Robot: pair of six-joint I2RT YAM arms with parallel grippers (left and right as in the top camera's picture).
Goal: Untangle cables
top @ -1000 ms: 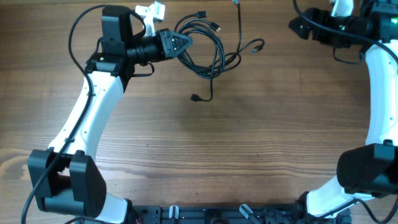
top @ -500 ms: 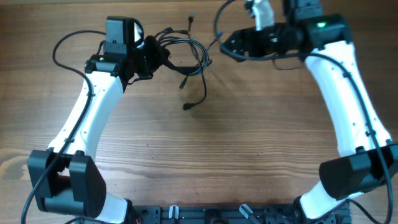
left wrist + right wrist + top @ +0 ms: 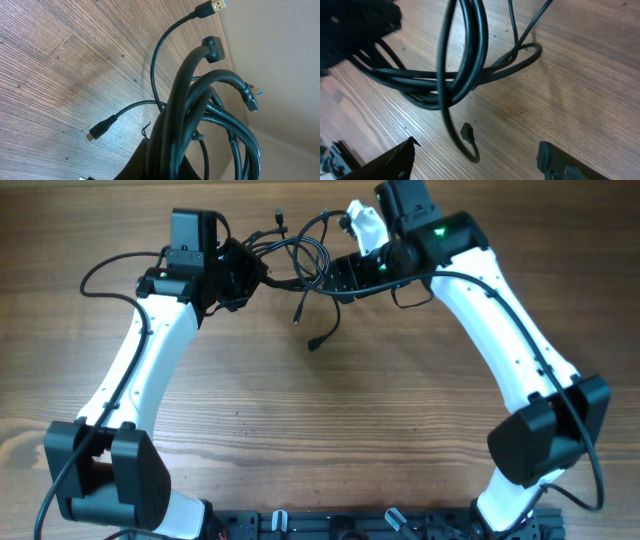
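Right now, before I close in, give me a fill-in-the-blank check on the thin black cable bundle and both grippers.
The left gripper is ____ on the bundle of thin black cables. The right gripper has its jaws ____. The tabletop under them is brown ____.
Missing words: shut; open; wood.

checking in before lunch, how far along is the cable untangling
Done: nothing looks separated; the cables are one looped bundle. In hand: the left tool is shut on the bundle, and the right tool hangs open beside the loops. Left: pulling each cord free and laying them apart.
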